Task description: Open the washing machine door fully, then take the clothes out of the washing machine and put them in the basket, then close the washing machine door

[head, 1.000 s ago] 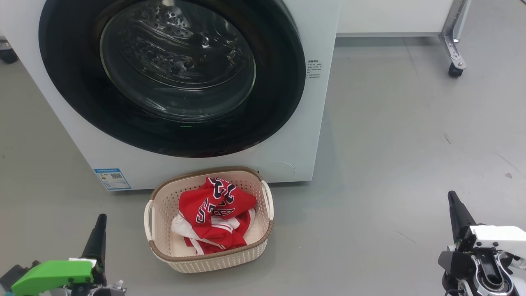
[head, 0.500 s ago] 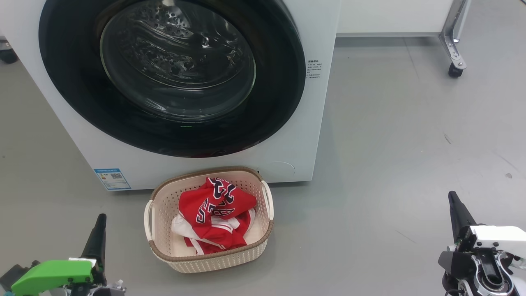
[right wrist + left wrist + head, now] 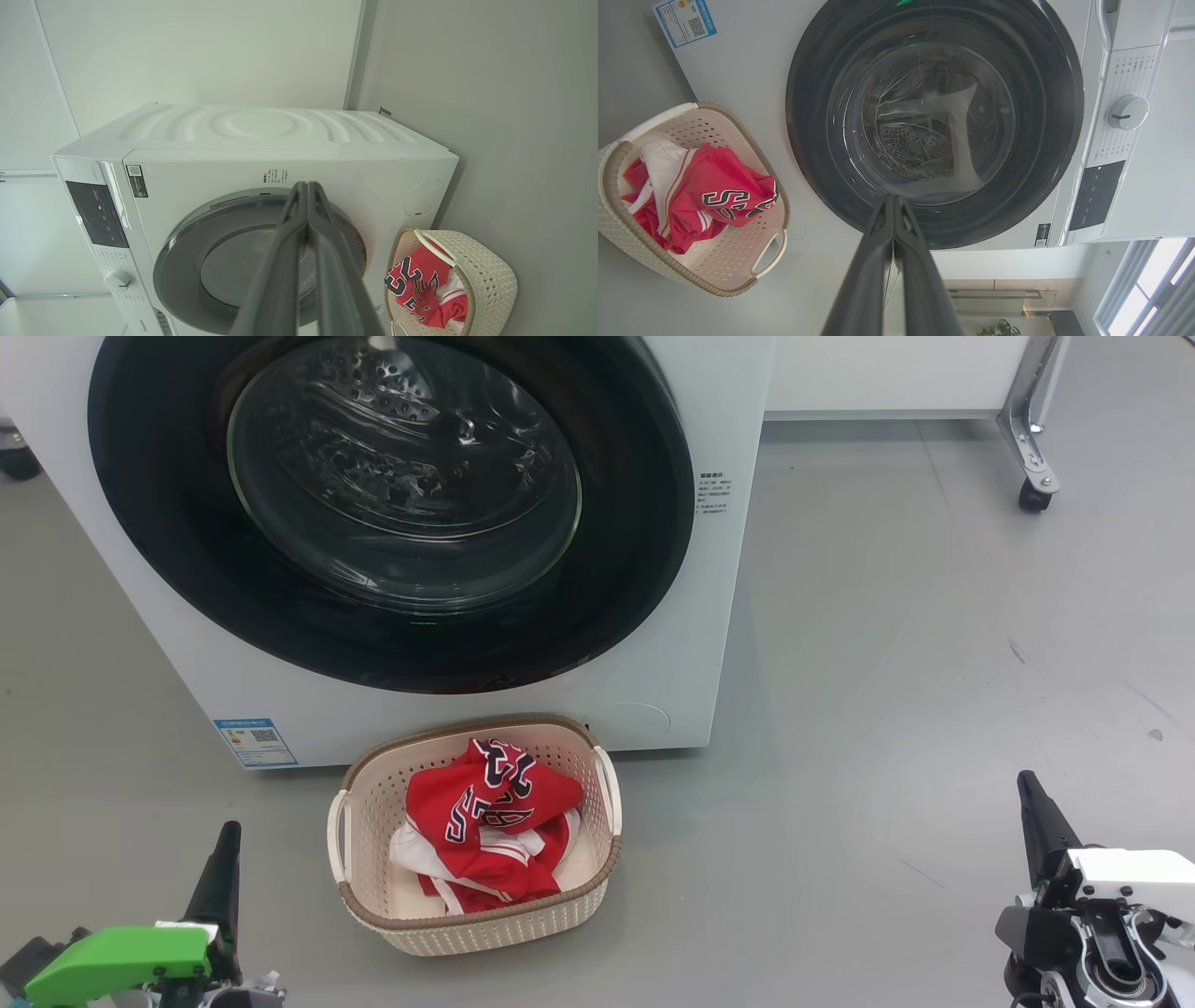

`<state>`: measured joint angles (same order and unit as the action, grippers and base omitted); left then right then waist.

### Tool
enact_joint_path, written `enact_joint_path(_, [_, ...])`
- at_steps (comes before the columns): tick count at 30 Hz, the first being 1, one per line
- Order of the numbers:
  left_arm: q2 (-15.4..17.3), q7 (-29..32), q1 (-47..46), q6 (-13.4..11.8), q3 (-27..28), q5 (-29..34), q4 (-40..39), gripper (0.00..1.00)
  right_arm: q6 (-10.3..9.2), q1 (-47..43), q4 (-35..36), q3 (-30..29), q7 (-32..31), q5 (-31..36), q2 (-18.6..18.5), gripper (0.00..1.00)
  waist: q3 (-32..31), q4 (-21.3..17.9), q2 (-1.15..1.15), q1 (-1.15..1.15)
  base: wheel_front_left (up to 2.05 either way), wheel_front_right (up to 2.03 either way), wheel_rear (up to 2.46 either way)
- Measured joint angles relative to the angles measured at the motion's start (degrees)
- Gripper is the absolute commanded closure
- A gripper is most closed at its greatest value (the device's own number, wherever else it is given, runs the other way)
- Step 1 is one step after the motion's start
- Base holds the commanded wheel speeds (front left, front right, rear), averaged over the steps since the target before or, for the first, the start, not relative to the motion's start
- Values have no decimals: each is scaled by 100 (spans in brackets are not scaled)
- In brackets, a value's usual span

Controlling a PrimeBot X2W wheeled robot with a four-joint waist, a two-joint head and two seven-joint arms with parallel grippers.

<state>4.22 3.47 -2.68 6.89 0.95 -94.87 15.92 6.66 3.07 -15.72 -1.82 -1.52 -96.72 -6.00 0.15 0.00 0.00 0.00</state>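
Head view, lower left: left gripper pinched closed, empty, fingers pointing up. Above, washing machine door flush against washing machine, glass facing outward. Just before it, on the floor, basket, handles left and right, clothes heaped inside. Lower right: right gripper likewise pinched, empty.
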Motion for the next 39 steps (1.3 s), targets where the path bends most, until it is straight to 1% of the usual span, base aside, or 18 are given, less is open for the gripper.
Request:
enact_joint_path(35, [-1,1,-5,1,19,0,5,100,2,3,-15,-26,-27,0,12,100,-1,0,0,0,0,0,0])
enact_joint_path(39, [-1,1,-5,1,21,0,4,100,31,4,-15,-30,-27,0,13,100,-1,0,0,0,0,0,0])
